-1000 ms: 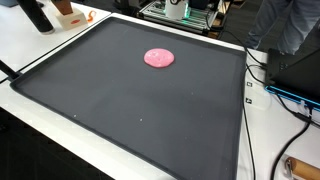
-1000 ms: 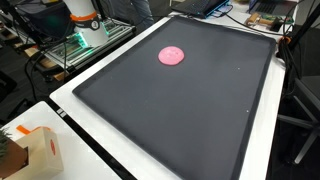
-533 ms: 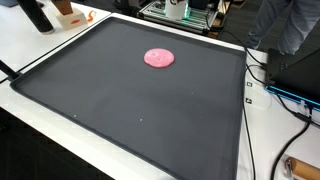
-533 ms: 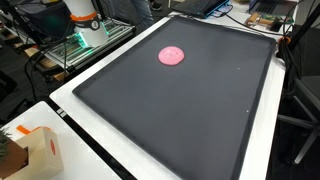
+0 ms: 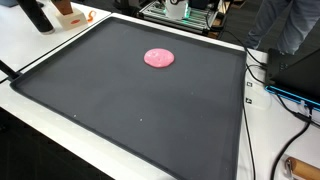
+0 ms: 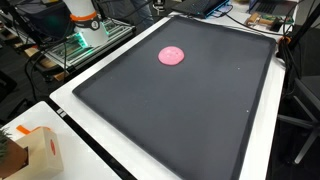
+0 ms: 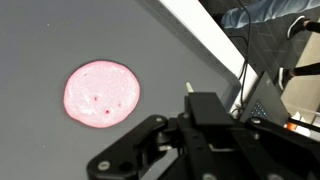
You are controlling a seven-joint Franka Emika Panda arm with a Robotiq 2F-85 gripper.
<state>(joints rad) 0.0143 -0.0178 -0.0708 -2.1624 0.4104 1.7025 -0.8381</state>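
Note:
A flat pink disc [image 5: 159, 58] lies on the big dark grey mat [image 5: 130, 110], toward its far side; it also shows as the pink disc [image 6: 172, 56] on the mat [image 6: 180, 110]. In the wrist view the pink disc [image 7: 101, 94] lies on the mat at the left, speckled with a few dark dots. My gripper [image 7: 204, 108] fills the bottom right as a black body with linkages, above and to the right of the disc, holding a thin stick. Its fingertips do not show clearly. The gripper is outside the first exterior view and just shows at the top edge of the second.
The mat has a raised black rim [image 5: 244, 100] and lies on a white table [image 6: 70, 105]. A cardboard box [image 6: 35, 150] sits at a table corner. Cables [image 5: 270, 85] run beside the mat. The robot's base [image 6: 82, 18] stands past the mat's far edge.

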